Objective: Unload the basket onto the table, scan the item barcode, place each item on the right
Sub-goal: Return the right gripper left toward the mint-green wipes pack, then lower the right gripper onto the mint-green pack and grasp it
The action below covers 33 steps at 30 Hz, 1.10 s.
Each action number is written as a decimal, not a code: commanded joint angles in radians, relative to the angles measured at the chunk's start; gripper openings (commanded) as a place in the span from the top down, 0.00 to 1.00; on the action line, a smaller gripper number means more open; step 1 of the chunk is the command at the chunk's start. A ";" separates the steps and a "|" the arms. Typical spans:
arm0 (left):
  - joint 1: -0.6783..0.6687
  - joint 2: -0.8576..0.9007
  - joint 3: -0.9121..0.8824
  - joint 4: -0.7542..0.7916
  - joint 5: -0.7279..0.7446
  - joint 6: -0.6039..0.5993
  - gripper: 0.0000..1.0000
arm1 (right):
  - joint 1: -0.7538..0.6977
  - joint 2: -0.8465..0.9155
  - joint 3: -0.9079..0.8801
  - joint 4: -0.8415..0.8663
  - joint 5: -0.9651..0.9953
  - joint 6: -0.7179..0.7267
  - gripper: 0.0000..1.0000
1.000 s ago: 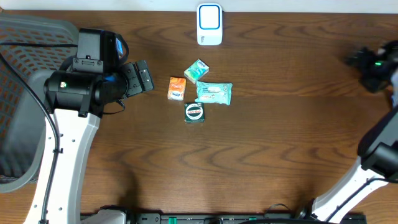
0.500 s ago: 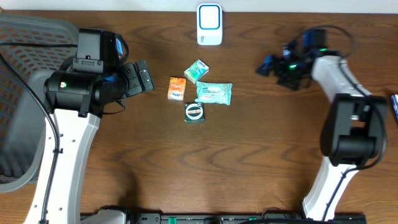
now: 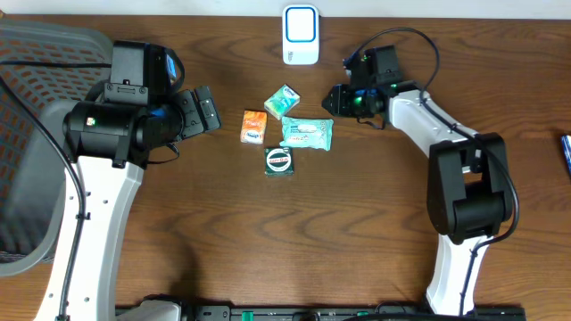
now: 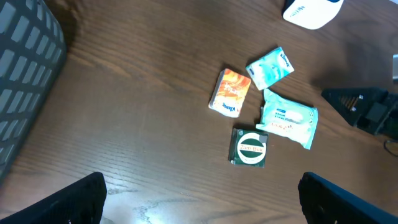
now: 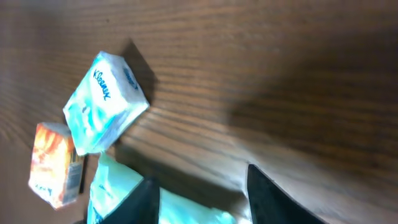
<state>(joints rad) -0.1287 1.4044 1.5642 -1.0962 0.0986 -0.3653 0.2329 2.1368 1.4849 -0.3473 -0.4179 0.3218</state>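
Note:
Several small items lie together mid-table: an orange pack (image 3: 254,126) (image 4: 229,92) (image 5: 55,163), a teal Kleenex pack (image 3: 282,101) (image 4: 270,67) (image 5: 106,102), a teal wipes pack (image 3: 308,133) (image 4: 287,118) (image 5: 118,190) and a green box with a round label (image 3: 279,161) (image 4: 250,148). A white scanner (image 3: 301,35) (image 4: 309,10) stands at the back edge. My right gripper (image 3: 334,100) (image 5: 202,202) hovers just right of the items, jaws partly apart over the wipes pack's end, holding nothing. To the left of the items my left gripper (image 3: 210,111) (image 4: 202,199) is wide open.
A grey plastic basket (image 3: 27,134) stands at the left edge, behind the left arm. A blue object (image 3: 566,152) peeks in at the right edge. The right arm (image 3: 464,169) stretches across the table's right half.
The right arm has swung in from the far right to the items, and its jaws have narrowed. The left arm and the items have not moved.

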 commanded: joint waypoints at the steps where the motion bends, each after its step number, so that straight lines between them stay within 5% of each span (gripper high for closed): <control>1: 0.004 0.000 0.012 -0.003 -0.006 0.006 0.02 | 0.013 -0.003 -0.002 0.009 0.069 0.068 0.69; 9: 0.004 0.000 0.012 -0.003 -0.006 0.006 0.02 | 0.072 -0.003 -0.002 -0.073 0.067 0.066 0.72; 21: 0.004 0.000 0.012 -0.003 -0.006 0.006 0.02 | 0.126 -0.003 -0.002 -0.337 -0.029 0.062 0.90; 30: 0.004 0.000 0.012 -0.003 -0.006 0.006 0.02 | 0.089 -0.049 0.005 -0.455 -0.029 0.013 0.78; 33: 0.004 0.000 0.012 -0.003 -0.006 0.006 0.02 | 0.080 -0.072 0.005 -0.447 -0.029 -0.005 0.68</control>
<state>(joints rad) -0.1287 1.4044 1.5642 -1.0962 0.0982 -0.3653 0.3244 2.1235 1.4845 -0.7967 -0.4366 0.3504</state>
